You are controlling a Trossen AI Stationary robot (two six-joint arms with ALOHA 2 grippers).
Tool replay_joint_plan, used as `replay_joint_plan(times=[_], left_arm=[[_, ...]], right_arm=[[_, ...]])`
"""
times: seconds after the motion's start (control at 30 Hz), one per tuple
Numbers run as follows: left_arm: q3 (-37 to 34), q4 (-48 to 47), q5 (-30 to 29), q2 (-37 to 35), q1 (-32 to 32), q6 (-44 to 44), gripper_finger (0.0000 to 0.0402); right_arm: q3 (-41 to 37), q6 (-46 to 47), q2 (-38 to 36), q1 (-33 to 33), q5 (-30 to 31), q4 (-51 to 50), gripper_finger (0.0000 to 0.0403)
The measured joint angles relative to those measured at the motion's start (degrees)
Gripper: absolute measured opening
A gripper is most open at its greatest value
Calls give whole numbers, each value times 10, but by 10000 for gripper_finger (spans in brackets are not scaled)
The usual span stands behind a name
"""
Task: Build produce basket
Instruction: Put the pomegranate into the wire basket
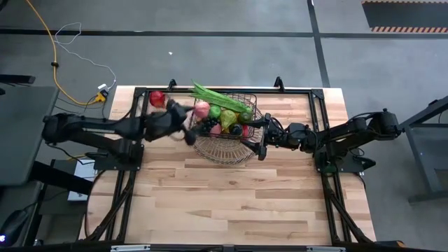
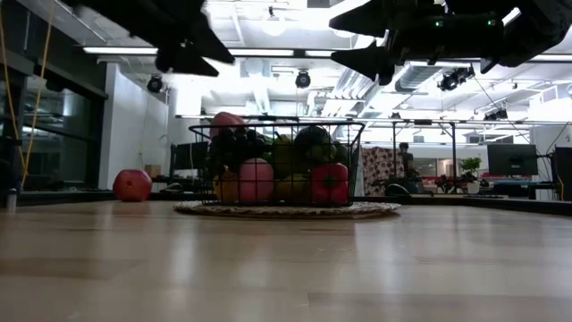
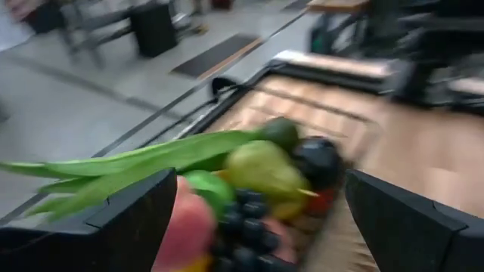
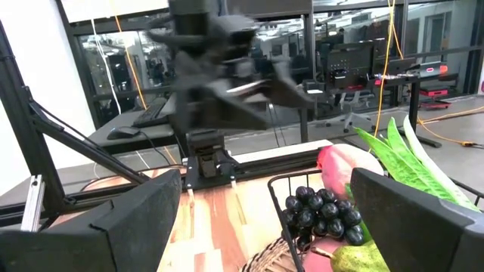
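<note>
The wooden counter (image 1: 231, 203) carries the scene, mostly bare boards in front, with a black frame along its edges. The two dark arms reach in from either side and meet at the far middle of the counter. There the basket (image 1: 246, 98) stands on a wider round shallow wire dish (image 1: 222, 151); in the low view the dish shows as a flat ring under the basket's upright mesh sides.

The produce fills the basket: long green pods (image 1: 218, 96) lie across the top and stick out past the rim on the left arm's side, a pink piece (image 1: 201, 108) sits beside a green pear-shaped piece (image 1: 229, 117), and a cluster of dark purple grapes (image 4: 321, 211) lies near the rim facing the left arm. Lower in the mesh, red (image 2: 330, 182) and yellow pieces show through the wires.

One red piece (image 1: 157, 98) lies alone on the counter, well apart from the basket, beyond the left arm.

The left tool (image 1: 185, 126) hovers over the basket's edge, its fingers spread apart and empty. The right tool (image 1: 263, 138) hangs at the opposite rim, fingers likewise apart, holding nothing.
</note>
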Motion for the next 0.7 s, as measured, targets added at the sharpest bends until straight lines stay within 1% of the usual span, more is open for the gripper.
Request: replay_joint_plan(times=[0.1, 0.2, 0.27, 0.33, 0.4, 0.5, 0.63, 0.7], left_arm=[[-67, 60, 0, -56, -58, -2, 367], [-145, 162, -7, -106, -111, 1, 366], [-192, 238, -12, -131, -136, 17, 366], [-226, 293, -13, -151, -148, 38, 366], [-241, 307, -5, -175, -152, 51, 366], [-245, 300, 21, -198, -152, 51, 366], [-245, 294, 51, -206, -152, 51, 366], [-245, 293, 54, -206, -152, 51, 366]], right_arm=[[0, 0, 0, 0, 0, 0, 374], [0, 0, 0, 0, 0, 0, 374], [0, 0, 0, 0, 0, 0, 374], [0, 0, 0, 0, 0, 0, 374], [0, 0, 0, 0, 0, 0, 374], [0, 0, 0, 0, 0, 0, 374], [0, -2, 0, 0, 0, 0, 374], [0, -2, 0, 0, 0, 0, 374]])
